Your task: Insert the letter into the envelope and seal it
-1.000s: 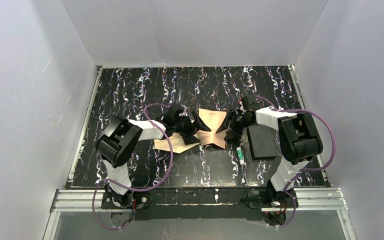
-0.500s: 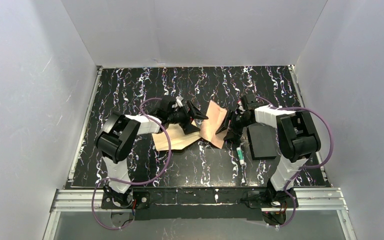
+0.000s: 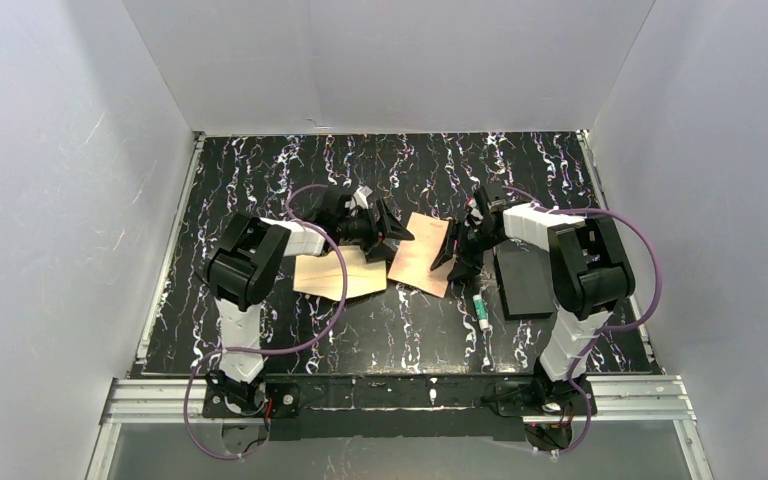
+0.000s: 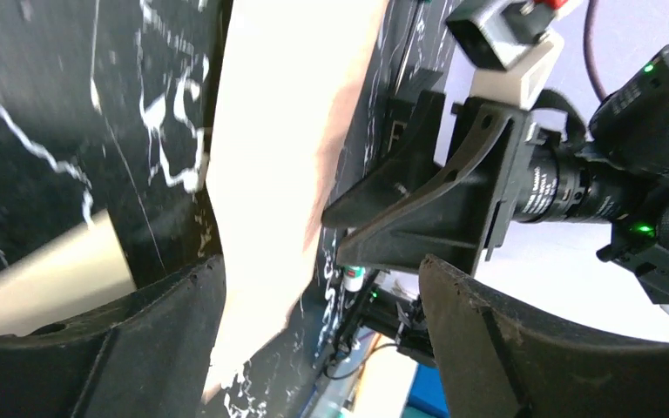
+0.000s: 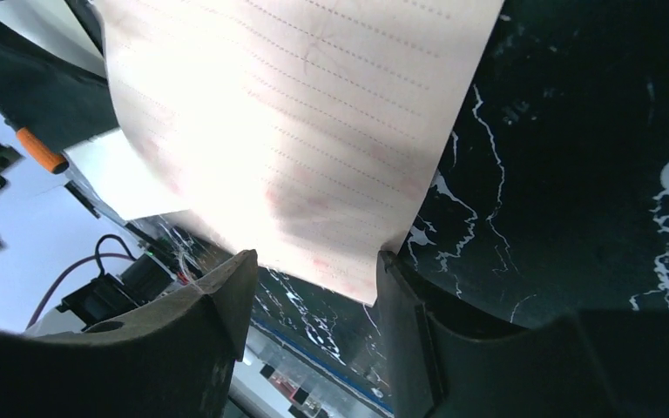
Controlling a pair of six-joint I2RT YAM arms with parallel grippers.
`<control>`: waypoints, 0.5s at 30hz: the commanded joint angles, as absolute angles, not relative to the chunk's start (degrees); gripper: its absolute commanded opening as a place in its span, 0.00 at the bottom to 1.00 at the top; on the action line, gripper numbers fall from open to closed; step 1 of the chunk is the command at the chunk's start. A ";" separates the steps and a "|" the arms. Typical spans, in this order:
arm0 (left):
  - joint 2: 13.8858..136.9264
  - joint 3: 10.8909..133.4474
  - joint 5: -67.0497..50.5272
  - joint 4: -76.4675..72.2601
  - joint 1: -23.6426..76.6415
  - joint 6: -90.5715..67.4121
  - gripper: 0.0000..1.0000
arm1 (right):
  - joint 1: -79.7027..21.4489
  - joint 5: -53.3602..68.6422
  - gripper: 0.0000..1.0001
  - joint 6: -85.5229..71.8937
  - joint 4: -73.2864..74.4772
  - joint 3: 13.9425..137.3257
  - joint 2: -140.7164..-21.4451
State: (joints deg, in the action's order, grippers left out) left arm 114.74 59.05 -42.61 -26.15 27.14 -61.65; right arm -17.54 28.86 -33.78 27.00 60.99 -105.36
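The letter (image 3: 420, 255), a tan ruled sheet, lies slanted at the table's middle. Its right edge reaches between the spread fingers of my right gripper (image 3: 448, 250). In the right wrist view the letter (image 5: 314, 122) fills the top, and one corner touches the right finger (image 5: 418, 331) of that open gripper (image 5: 315, 261). The pale cream envelope (image 3: 335, 273) lies flat to the left, its pointed flap towards the front. My left gripper (image 3: 392, 232) hovers open just behind the letter's left edge. Its wrist view shows the letter (image 4: 287, 157) beyond the gripper (image 4: 322, 266) and a strip of envelope (image 4: 48, 279).
A black rectangular block (image 3: 523, 282) lies right of the right gripper. A small white tube with a green label (image 3: 481, 310) sits in front of it. White walls enclose the dark marbled table (image 3: 260, 170) on three sides.
The letter and envelope overlapped a second ago and now lie apart. The envelope has slid left and settled flat. My left gripper has drawn back off the letter, its jaws a little narrower.
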 commanded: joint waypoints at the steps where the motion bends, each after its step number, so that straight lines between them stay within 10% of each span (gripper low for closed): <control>1: 113.14 64.61 -42.02 -21.13 25.67 -52.39 0.79 | -17.67 10.90 0.62 -27.34 33.12 57.71 -110.47; 15: 114.77 68.49 -31.83 -6.23 26.62 -49.18 0.75 | -17.67 11.23 0.62 -27.29 31.82 57.68 -111.97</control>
State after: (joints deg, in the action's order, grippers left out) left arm 117.56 68.10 -39.35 -16.75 26.46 -54.68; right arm -17.80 28.27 -32.73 28.34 62.02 -106.06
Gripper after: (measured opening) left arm 0.748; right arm 0.609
